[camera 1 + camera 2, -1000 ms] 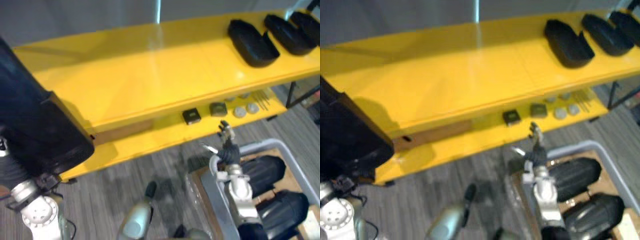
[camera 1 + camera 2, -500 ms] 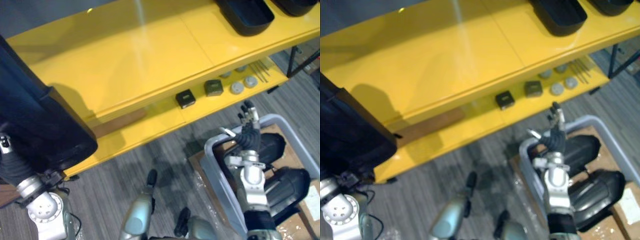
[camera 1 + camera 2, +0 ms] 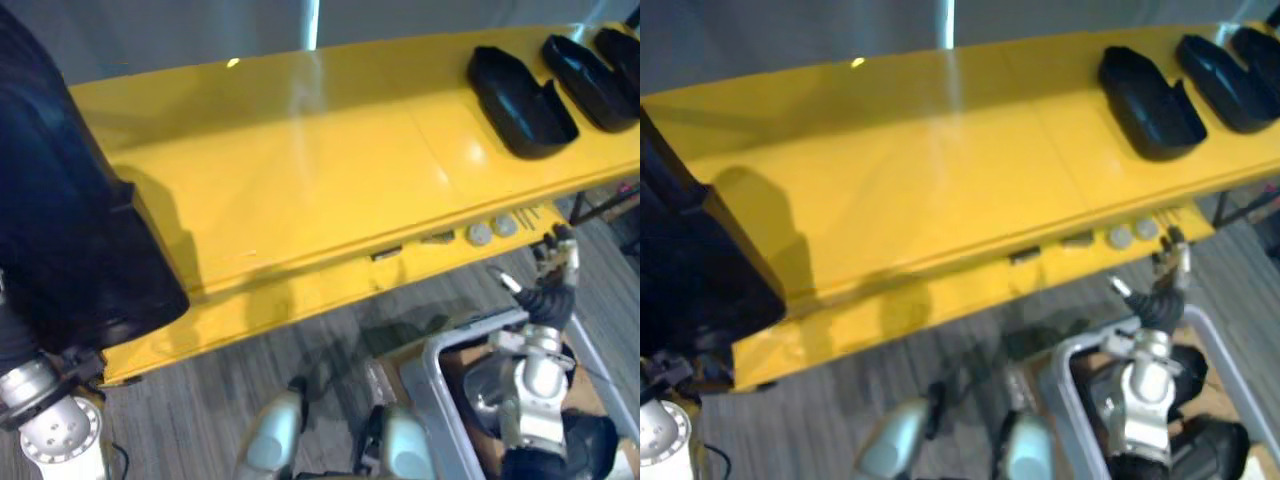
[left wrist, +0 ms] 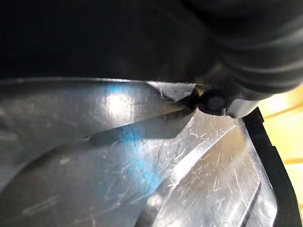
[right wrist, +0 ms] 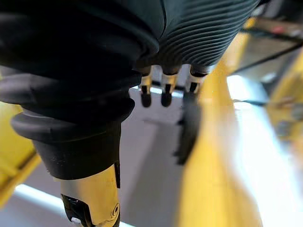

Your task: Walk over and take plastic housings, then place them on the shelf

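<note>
While right hand (image 3: 547,290) hovers empty, fingers (image 3: 560,258) straight and loosely spread, shelf (image 3: 330,170) edge just beyond fingertips, left hand (image 4: 255,42) sits behind housing (image 3: 70,240); grip unreadable.

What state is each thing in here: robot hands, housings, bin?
Left robot hand: under the carried housing, fingers hidden.
Carried housing: held up at the robot's left, by the left end of the shelf.
Right robot hand: open, empty, fingers straight.
Shelved housings: three, lying on the shelf's right end.
Grey bin: holds dark housings, partly hidden by the arm.
</note>
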Available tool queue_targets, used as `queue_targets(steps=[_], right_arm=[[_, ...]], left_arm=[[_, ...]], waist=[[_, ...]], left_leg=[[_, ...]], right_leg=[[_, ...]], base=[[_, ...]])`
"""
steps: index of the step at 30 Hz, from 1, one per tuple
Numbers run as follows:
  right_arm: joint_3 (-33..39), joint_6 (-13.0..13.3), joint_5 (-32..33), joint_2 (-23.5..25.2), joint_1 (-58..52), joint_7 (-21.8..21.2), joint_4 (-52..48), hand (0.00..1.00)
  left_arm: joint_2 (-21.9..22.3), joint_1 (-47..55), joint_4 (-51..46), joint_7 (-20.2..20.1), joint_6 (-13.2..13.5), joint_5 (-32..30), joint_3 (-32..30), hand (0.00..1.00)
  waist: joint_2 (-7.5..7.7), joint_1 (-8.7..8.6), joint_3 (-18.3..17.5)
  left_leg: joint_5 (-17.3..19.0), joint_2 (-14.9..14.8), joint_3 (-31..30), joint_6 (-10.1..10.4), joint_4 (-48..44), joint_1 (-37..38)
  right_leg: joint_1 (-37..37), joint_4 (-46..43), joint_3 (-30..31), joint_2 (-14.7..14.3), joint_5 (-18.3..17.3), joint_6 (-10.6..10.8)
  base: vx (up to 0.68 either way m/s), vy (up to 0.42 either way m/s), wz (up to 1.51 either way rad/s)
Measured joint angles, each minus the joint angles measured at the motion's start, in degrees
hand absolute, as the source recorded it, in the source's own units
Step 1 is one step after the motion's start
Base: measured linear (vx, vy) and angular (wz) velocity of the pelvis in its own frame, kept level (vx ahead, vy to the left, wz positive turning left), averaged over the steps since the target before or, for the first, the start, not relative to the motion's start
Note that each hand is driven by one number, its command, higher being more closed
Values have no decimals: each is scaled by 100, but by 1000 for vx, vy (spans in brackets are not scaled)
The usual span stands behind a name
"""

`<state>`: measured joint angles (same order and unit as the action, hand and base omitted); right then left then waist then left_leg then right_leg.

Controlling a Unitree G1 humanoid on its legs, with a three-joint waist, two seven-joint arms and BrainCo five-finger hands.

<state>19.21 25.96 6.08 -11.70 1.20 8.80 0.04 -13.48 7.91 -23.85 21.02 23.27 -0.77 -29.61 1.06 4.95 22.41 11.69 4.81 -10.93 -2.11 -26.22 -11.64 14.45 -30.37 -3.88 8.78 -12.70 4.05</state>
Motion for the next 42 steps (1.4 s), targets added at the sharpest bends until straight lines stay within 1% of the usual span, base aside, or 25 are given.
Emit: queue_targets(steps=[1,3,4,5,6,7,8,10,13,17,19,21,25,27,29,30,31,32,33,34,36,38,39,41,42], right_arm=[[24,-15,2,-55,8,0,-42,0],[152,-156,87,-185,36,2,-316,0],[157,-167,188,-222,54,1,-392,0],[160,-206,282,-283,140,0,-448,0],[166,-222,302,-320,165,0,-442,0],[182,-231,332,-367,257,3,-442,0],[229,-253,403,-446,383,5,-443,0],[215,-266,441,-470,459,-8,-443,0],[208,-265,530,-485,502,-185,-531,0],[204,-105,656,-523,419,-509,-1018,0],[199,-24,650,-522,382,-500,-1219,0],[196,11,610,-520,369,-462,-1243,0],[212,35,134,-522,331,-86,-1368,0],[224,-93,-23,-529,218,127,-1583,0],[459,-298,-11,-536,73,141,-1701,0],[536,-362,-9,-543,14,141,-1703,0],[628,-457,-3,-559,-57,130,-1704,0],[695,-562,18,-592,-162,111,-1705,0],[712,-614,50,-593,-212,105,-1704,0],[716,-672,96,-591,-283,90,-1704,0],[713,-786,268,-590,-438,-37,-1702,0],[678,-850,329,-585,-455,-153,-1697,0],[615,-855,445,-582,-493,-276,-1689,0],[507,-855,448,-580,-493,-396,-1661,0],[464,-855,446,-581,-493,-416,-1630,0]], left_arm=[[-3,-63,10,8,-19,3,61,100],[7,-105,12,0,-76,49,270,100],[7,-70,8,-13,-76,49,318,100],[9,-6,5,-103,-75,52,397,100],[45,-17,7,-140,-71,52,455,100],[57,-58,5,-147,-59,49,600,100],[43,-247,6,-165,-32,3,856,100],[42,-482,50,-150,-3,-38,1108,100],[1,-725,81,16,-4,-193,1224,100],[13,-603,98,135,-28,-179,1061,100],[31,-580,99,126,-41,-184,976,100],[31,-562,98,115,-45,-186,976,100],[29,-556,96,-39,-98,-174,948,100],[22,-550,77,-214,-348,-91,934,100],[11,-554,83,-487,-813,311,947,100],[10,-555,84,-540,-958,358,944,100],[-14,-566,81,-650,-1199,520,942,100],[-87,-581,145,-809,-1565,747,966,100],[-140,-606,235,-889,-1704,884,991,100],[-222,-686,384,-1028,-1978,1115,1045,100],[-368,-1122,1093,-1220,-2644,1691,1207,100],[-562,-1534,1838,-1262,-3033,2108,1303,100],[-808,-1984,2727,-1256,-3425,2540,1464,100],[-1050,-2440,3717,-1208,-3781,2975,1612,100],[-1114,-2560,4005,-1187,-3856,3040,1685,100]], waist=[[11,-10,-6],[151,53,-95],[227,91,-166],[333,101,-249],[326,89,-268],[253,51,-284],[103,-89,-294],[15,-138,-288],[-49,-227,-309],[-71,-291,-331],[-81,-395,-341],[-84,-410,-344],[-126,-421,-439],[-182,-423,-551],[-264,-494,-702],[-276,-536,-761],[-288,-577,-796],[-300,-632,-838],[-303,-667,-872],[-307,-712,-892],[-309,-822,-1011],[-309,-911,-1017],[-297,-953,-1040],[-293,-1097,-1049],[-285,-1145,-1054]], left_leg=[[11,17,-84,20,-9,42],[53,122,-185,96,52,166],[79,161,-183,140,57,160],[157,194,-116,272,44,123],[188,167,-55,326,-3,65],[214,29,114,427,-37,-89],[220,-340,757,470,79,-288],[96,-549,1087,524,258,-271],[82,-631,1400,525,235,-67],[234,-715,1780,372,202,384],[237,-710,1783,366,298,367],[237,-710,1784,365,376,378],[201,-704,1832,351,481,394],[133,-692,1930,349,643,483],[71,-679,2002,362,813,591],[52,-677,2010,371,846,605],[25,-677,2049,374,938,676],[-5,-687,2140,399,1063,803],[-15,-693,2176,402,1104,832],[-33,-708,2242,401,1182,923],[-89,-708,2375,400,1345,1026],[-135,-701,2449,400,1451,1148],[-146,-702,2585,401,1515,1248],[-178,-691,2658,397,1588,1302],[-186,-690,2689,394,1610,1312]], right_leg=[[-35,101,39,-19,49,85],[-241,464,72,19,164,203],[-310,644,64,26,270,131],[-522,932,-29,31,641,43],[-592,1049,-169,50,552,158],[-618,1177,-323,9,541,180],[-604,1296,-622,-45,540,173],[-555,1264,-679,-73,533,156],[-611,1188,-456,-115,523,134],[-910,1389,-56,-203,575,143],[-940,1603,-61,-215,681,161],[-942,1679,-59,-227,737,166],[-946,1764,-51,-223,779,168],[-940,1804,-5,-211,798,166],[-944,1847,86,-215,820,161],[-946,1876,90,-218,835,152],[-969,1904,110,-228,858,145],[-992,1942,227,-258,892,134],[-1007,1981,244,-266,908,136],[-1058,2043,267,-287,952,131],[-1080,2175,395,-310,1044,134],[-1161,2283,443,-321,1127,137],[-1173,2308,579,-339,1152,140],[-1170,2320,653,-339,1183,148],[-1161,2336,693,-341,1195,150]], base=[[286,-97,92],[237,-160,63],[250,-260,49],[161,-187,51],[168,-235,60],[67,-207,76],[73,-246,75],[33,-159,31],[50,-40,-42],[28,52,-57],[-27,34,-10],[-52,21,-3],[-48,5,-5],[-2,-8,-15],[24,-14,-15],[40,-15,-11],[53,-20,-26],[44,-17,-30],[38,-19,-34],[14,-11,-27],[4,0,-33],[-20,13,-31],[-39,21,-37],[-50,14,-28],[-49,8,-21]])
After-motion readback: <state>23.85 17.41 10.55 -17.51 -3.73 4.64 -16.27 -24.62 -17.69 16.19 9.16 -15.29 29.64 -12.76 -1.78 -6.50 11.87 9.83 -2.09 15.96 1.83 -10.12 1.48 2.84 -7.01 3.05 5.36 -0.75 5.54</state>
